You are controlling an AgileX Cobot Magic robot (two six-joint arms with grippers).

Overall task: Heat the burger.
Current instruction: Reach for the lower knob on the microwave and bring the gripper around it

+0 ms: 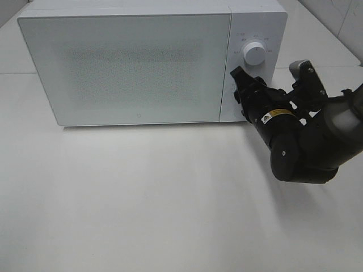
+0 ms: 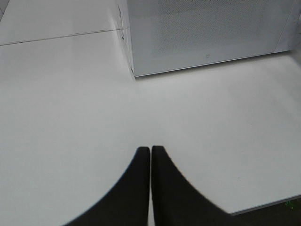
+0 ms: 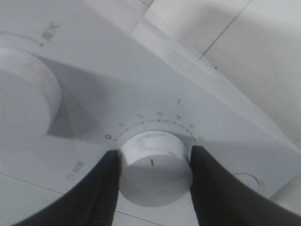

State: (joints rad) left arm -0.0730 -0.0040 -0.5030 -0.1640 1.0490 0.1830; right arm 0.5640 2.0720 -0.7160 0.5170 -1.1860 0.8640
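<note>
The burger is out of view. The white microwave [image 1: 130,62] stands at the back of the table with its door closed. My right gripper [image 1: 238,90] reaches to the control panel at the microwave's right side. In the right wrist view the right gripper [image 3: 155,155] has a black finger [image 3: 106,188] on either side of the lower white knob [image 3: 155,169], pressed against it. The knob's red mark points toward the dial's numbers. My left gripper [image 2: 150,150] hovers shut over bare table, in front of the microwave [image 2: 207,33].
An upper knob [image 1: 253,54] sits above the gripped one on the panel, also seen as the big knob [image 3: 23,99] close by. The white table [image 1: 142,192] stretches out in front of the microwave. A wall seam runs behind the right arm.
</note>
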